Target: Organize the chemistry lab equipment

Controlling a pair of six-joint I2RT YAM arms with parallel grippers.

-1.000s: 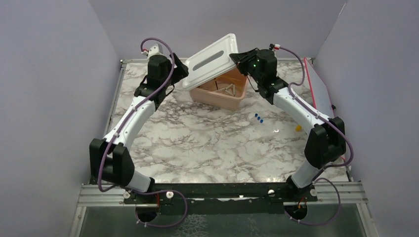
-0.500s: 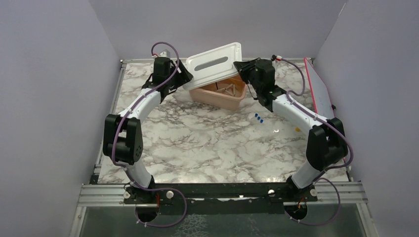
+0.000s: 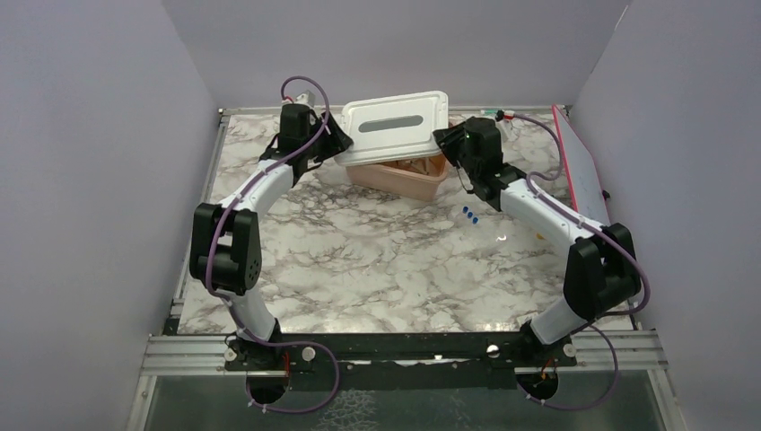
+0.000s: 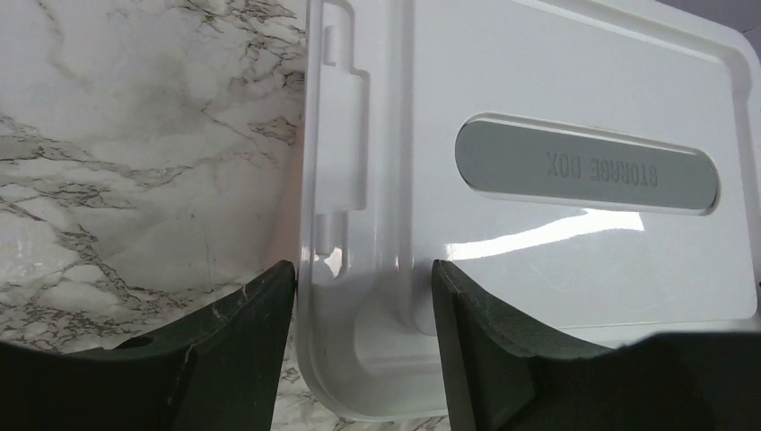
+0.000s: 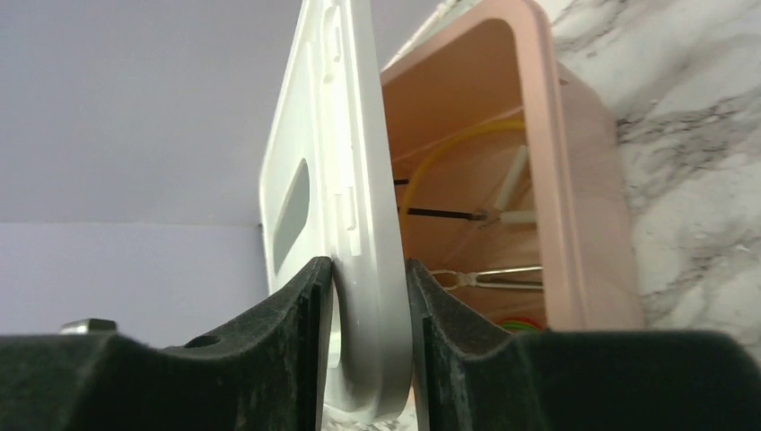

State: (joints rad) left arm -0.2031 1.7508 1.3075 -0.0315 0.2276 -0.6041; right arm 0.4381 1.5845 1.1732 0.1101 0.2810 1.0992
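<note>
Lid (image 3: 396,126): white, over the pink tub (image 3: 397,182) at the far side of the counter (image 3: 359,260), a gap showing under my right end.
Right fingers (image 3: 442,137): narrow, pinching the lid's end on both faces.
Left fingers (image 3: 338,144): apart, astride the other end; I cannot tell if they grip.
Doing it well: I judge I should lower both ends level, rim square to rim, then let go.
Right wrist only: yellow tube (image 5: 449,148) and tongs (image 5: 489,277) inside the tub.
Top only: blue pieces (image 3: 470,215) loose on the counter.

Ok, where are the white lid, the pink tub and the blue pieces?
white lid (image 3: 397,123): top view, its grey label.
pink tub (image 3: 401,178): top view, near wall.
blue pieces (image 3: 470,215): top view, middle piece.
</note>
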